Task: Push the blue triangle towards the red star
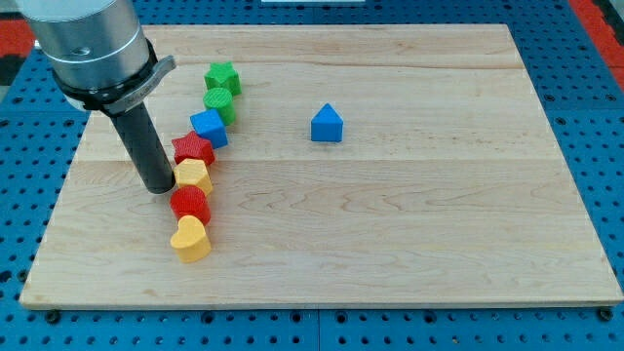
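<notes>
The blue triangle (327, 124) sits alone on the wooden board (390, 234), right of centre-top. The red star (193, 148) lies in a slanted row of blocks at the view's left, about 135 px left of the triangle. My tip (159, 186) rests on the board just left of the yellow block (194, 175), below-left of the red star and touching or nearly touching the row. The tip is far left of the blue triangle.
The row runs from top to bottom: green star (222, 76), green cylinder (219, 100), blue cube (209, 127), red star, yellow block, red cylinder (190, 204), yellow heart (191, 238). A blue pegboard table (585, 58) surrounds the board.
</notes>
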